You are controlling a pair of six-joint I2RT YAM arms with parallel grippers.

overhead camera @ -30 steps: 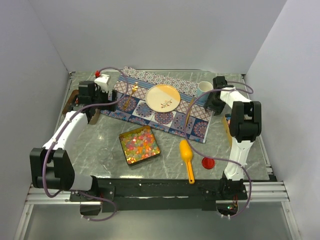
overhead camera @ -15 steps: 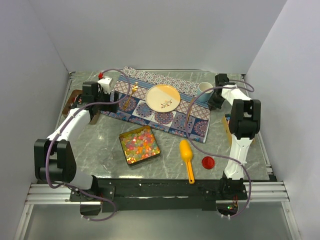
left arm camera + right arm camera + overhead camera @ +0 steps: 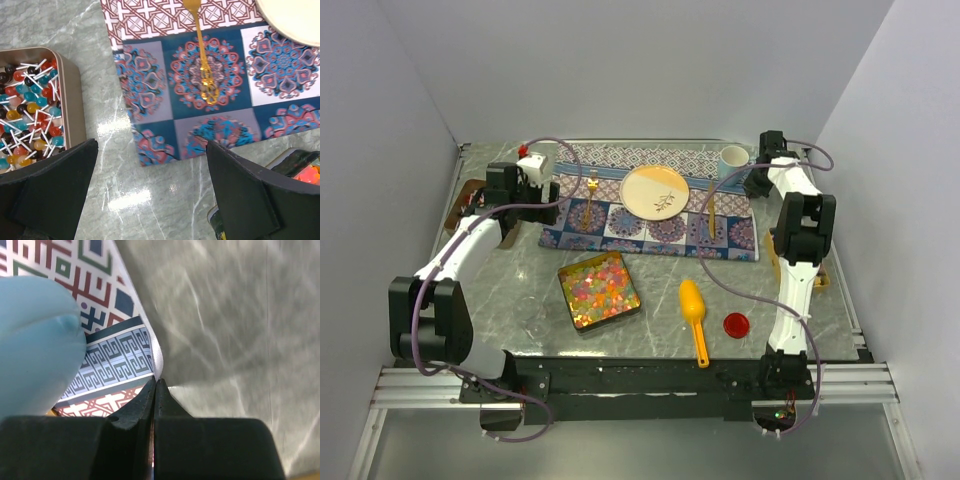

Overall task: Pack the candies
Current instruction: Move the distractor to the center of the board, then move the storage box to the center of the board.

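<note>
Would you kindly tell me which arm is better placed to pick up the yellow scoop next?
Right, probably, though the left gripper is open and empty above the placemat, while the right gripper is shut on the placemat's right edge. The scoop lies toward the right side.

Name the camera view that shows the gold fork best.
Left wrist: the gold fork lies close up on the placemat, most of its length clear. Top external shows only a thin gold sliver; right wrist does not show it.

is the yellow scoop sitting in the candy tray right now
No, the yellow scoop lies on the table to the right of the candies, not touching their tray.
</note>
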